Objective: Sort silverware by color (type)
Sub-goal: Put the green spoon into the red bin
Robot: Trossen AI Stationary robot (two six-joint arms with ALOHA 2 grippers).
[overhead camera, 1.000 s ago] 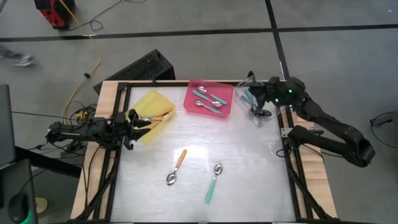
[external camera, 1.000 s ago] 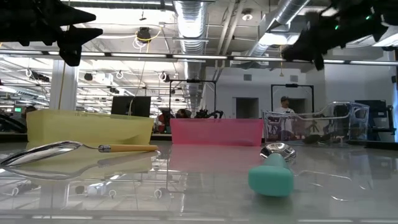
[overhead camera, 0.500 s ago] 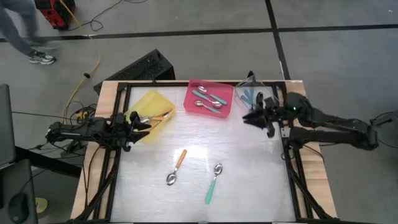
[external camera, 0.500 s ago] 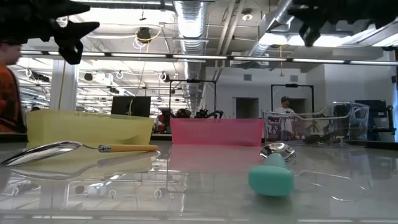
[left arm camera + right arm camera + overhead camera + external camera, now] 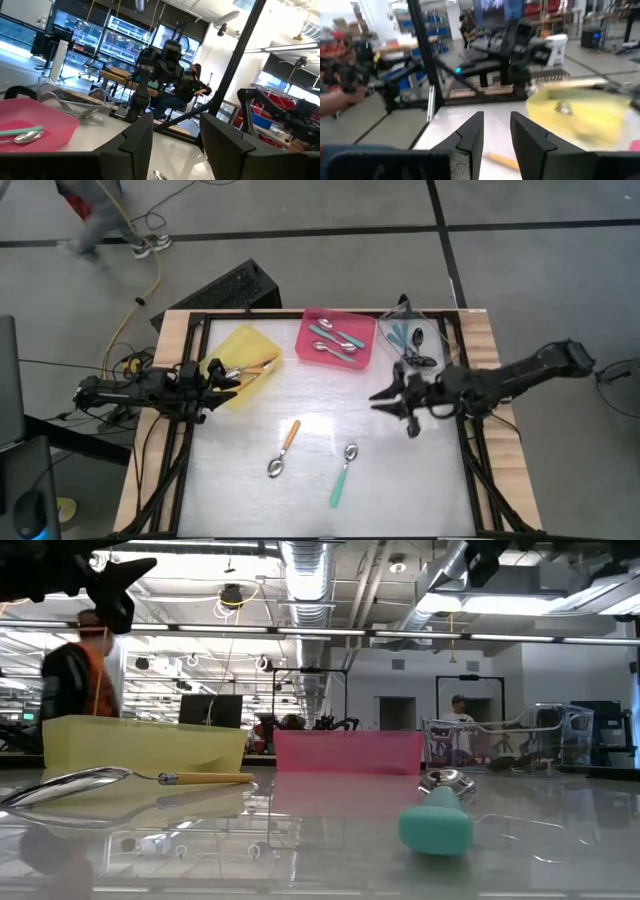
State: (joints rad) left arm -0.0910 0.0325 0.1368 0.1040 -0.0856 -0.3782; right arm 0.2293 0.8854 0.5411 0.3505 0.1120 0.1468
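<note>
Your right gripper (image 5: pixel 392 402) hangs above the right part of the table (image 5: pixel 400 480), its arm reaching in from the right edge. In the right wrist view its two fingers (image 5: pixel 470 135) stand a little apart with only air between them, so it grasps nothing. Two loose spoons lie on the table, to the left of this gripper and nearer to you. The teal-handled spoon (image 5: pixel 343 473) is the closer one, its silver bowl pointing to the far side. The orange-handled spoon (image 5: pixel 284 447) lies just left of it, apart from it, with the bowl at the near end. Neither spoon touches the gripper.

Your left gripper (image 5: pixel 228 377) waits at the left edge of the table, over the near corner of the yellow tray (image 5: pixel 245 345). Its fingers (image 5: pixel 135 137) are also parted and empty. Orange-handled spoons (image 5: pixel 262 364) lie in that yellow tray, just beside the fingertips.

On the far side, the pink tray (image 5: pixel 338 340) holds teal-handled spoons (image 5: pixel 340 340), and the clear tray (image 5: pixel 412 345) to its right holds some more spoons (image 5: pixel 400 335). A person (image 5: pixel 75 680) stands in the room behind the table.
</note>
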